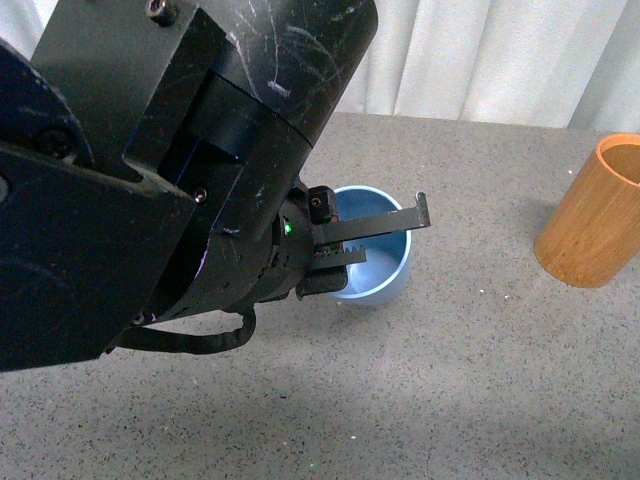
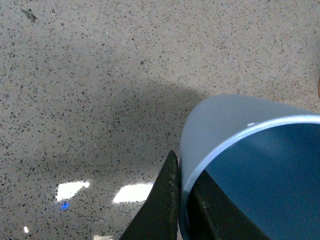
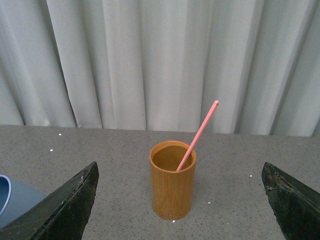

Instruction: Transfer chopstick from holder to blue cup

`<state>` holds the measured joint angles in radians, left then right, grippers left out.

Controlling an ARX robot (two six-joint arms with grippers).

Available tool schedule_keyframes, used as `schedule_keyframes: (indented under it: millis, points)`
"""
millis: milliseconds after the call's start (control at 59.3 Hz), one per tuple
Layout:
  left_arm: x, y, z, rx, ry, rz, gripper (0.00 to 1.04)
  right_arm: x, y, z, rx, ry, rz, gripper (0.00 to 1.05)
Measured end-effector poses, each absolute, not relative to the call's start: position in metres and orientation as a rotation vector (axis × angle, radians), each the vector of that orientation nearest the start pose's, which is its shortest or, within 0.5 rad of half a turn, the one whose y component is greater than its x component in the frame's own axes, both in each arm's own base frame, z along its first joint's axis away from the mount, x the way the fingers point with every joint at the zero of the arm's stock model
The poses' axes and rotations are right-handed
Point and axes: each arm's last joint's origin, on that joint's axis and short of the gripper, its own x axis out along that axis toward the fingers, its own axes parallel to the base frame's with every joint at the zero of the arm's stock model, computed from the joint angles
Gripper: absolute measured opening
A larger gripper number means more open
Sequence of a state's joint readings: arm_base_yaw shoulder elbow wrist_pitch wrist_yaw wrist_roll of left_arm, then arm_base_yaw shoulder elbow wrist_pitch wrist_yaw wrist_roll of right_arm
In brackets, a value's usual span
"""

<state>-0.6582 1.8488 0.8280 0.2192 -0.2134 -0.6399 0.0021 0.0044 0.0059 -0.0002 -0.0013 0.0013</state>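
The blue cup (image 1: 378, 281) is tilted, and my left gripper (image 1: 372, 243) is shut on its near rim. In the left wrist view one finger (image 2: 165, 200) presses the cup's (image 2: 235, 120) outer wall and the other sits inside. The bamboo holder (image 1: 594, 215) stands to the right of the cup, apart from it. In the right wrist view the holder (image 3: 172, 185) is upright with one pink chopstick (image 3: 198, 135) leaning in it. My right gripper (image 3: 180, 166) faces the holder from a distance, open and empty. The cup's edge (image 3: 12, 200) shows there too.
A speckled grey table (image 1: 450, 400) carries both containers. A pale curtain (image 3: 150, 60) hangs along its far edge. My left arm (image 1: 150, 180) fills the left half of the front view and hides the table behind it.
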Motion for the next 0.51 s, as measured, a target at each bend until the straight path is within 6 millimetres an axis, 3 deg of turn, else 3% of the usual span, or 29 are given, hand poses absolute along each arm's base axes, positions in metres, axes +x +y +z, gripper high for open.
schedule_keyframes:
  millis: [506]
  points:
    - [0.27,-0.204,0.098,-0.243,0.849,-0.162,0.04,0.098,0.0,0.165,0.001,-0.001,0.003,0.95]
